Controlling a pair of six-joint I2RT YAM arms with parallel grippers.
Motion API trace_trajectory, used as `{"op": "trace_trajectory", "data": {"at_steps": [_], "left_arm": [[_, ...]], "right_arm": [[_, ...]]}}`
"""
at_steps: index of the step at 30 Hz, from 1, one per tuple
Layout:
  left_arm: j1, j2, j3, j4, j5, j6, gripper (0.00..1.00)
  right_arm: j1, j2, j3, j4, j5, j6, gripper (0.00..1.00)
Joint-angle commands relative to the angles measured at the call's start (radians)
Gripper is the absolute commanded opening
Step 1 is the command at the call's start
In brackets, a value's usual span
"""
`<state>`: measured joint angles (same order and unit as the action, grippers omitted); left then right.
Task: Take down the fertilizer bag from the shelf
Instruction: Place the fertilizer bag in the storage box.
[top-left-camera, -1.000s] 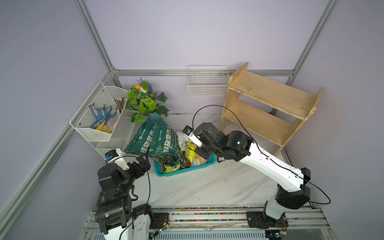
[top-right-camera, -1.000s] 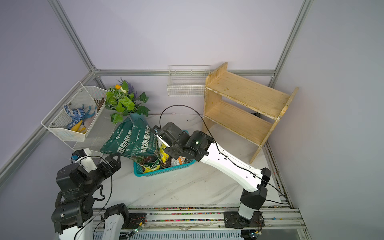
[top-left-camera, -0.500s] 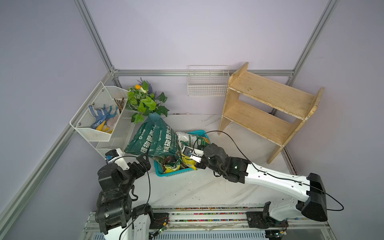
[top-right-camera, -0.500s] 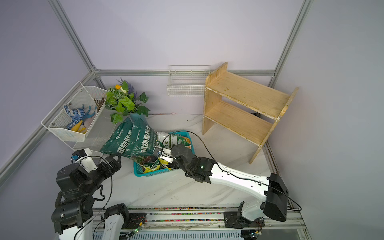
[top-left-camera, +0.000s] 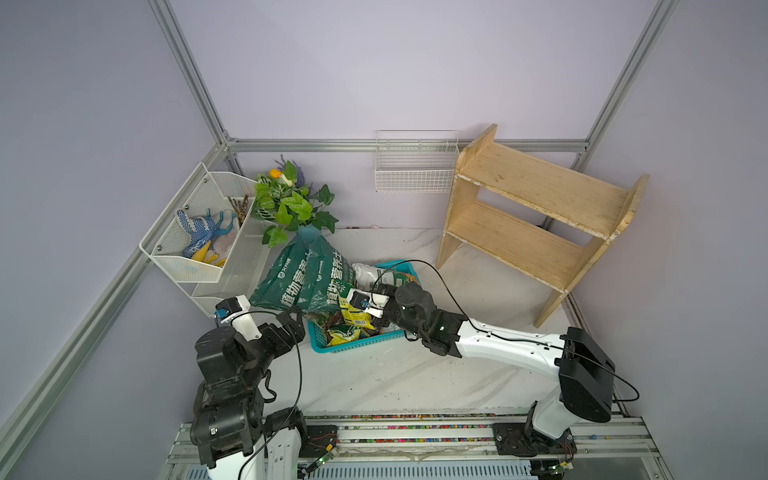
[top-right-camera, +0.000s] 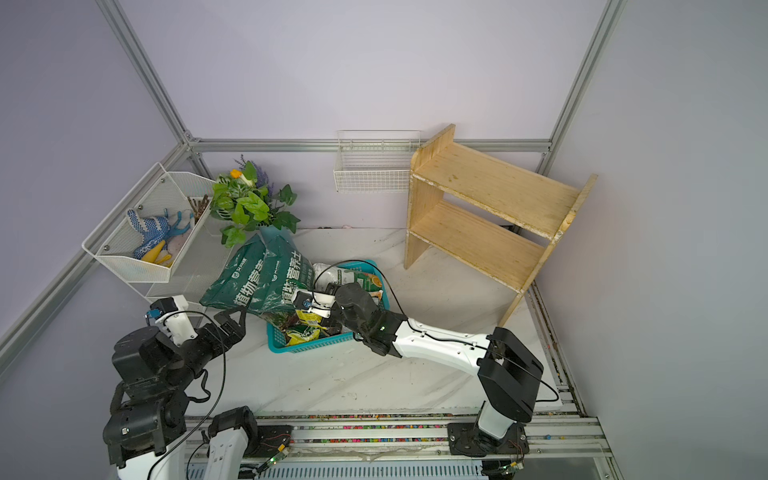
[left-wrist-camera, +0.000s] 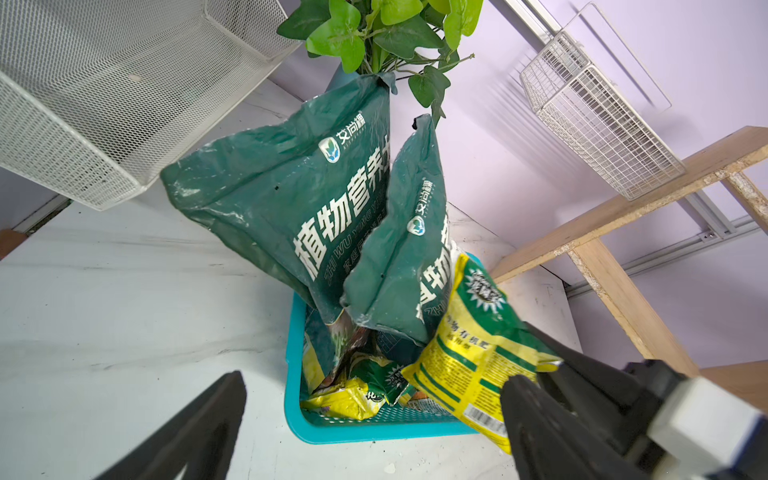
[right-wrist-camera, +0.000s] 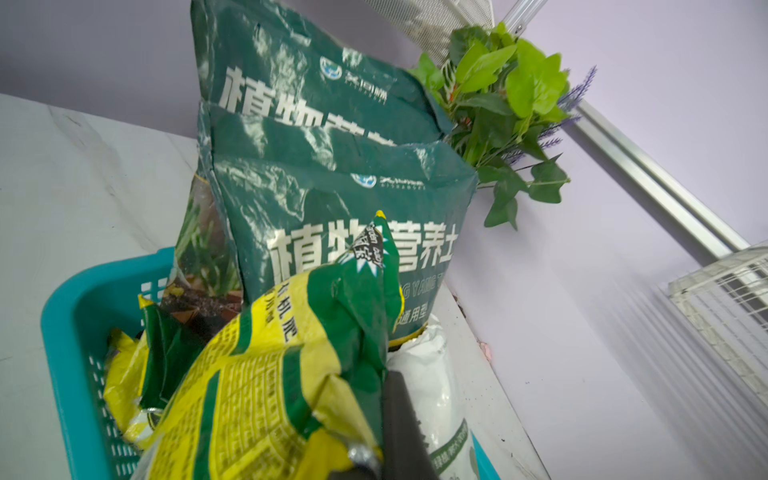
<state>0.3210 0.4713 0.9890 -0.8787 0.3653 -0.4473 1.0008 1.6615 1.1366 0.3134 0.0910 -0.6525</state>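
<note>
The fertilizer bag, yellow and green, is pinched at one edge by the right gripper, whose jaws are closed tight on it. In the right wrist view its crumpled corner is seen pressed against a black finger. The bag is held just above the basket, over other packets lying inside. It is close to two green bags that lean out of the basket toward the plant; whether they touch cannot be told. The shelf stands by the back wall, well apart from the fertilizer bag. The left gripper is held with jaws spread wide, just beside the basket's left end, above the tabletop.
</note>
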Motion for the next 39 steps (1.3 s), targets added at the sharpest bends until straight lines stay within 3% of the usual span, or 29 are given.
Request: {"op": "trace_trajectory", "data": {"at_steps": [1,12,15,19,22,33,39], "left_arm": [[-0.003,-0.003,-0.003,0.019,0.050,-0.007,1.00],[-0.003,-0.006,-0.026,0.065,0.167,-0.014,1.00],[-0.003,0.011,-0.050,0.112,0.275,-0.025,1.00],[-0.003,0.043,-0.074,0.162,0.380,-0.052,1.00],[-0.007,0.046,-0.083,0.186,0.427,-0.070,1.00],[-0.127,0.128,-0.103,0.219,0.464,-0.071,1.00],[-0.207,0.182,-0.116,0.231,0.443,-0.064,0.99]], "right_arm": [[-0.029,-0.019,-0.055,0.229,-0.099,-0.007,0.00],[-0.153,-0.072,-0.265,0.557,-0.372,0.076,0.00],[-0.165,-0.066,-0.277,0.552,-0.401,0.054,0.00],[-0.208,-0.071,-0.360,0.732,-0.471,0.126,0.00],[-0.212,-0.060,-0.351,0.678,-0.517,0.088,0.00],[-0.200,0.077,-0.333,0.798,-0.571,0.085,0.00],[-0.191,0.171,-0.294,0.845,-0.510,0.016,0.00]]}}
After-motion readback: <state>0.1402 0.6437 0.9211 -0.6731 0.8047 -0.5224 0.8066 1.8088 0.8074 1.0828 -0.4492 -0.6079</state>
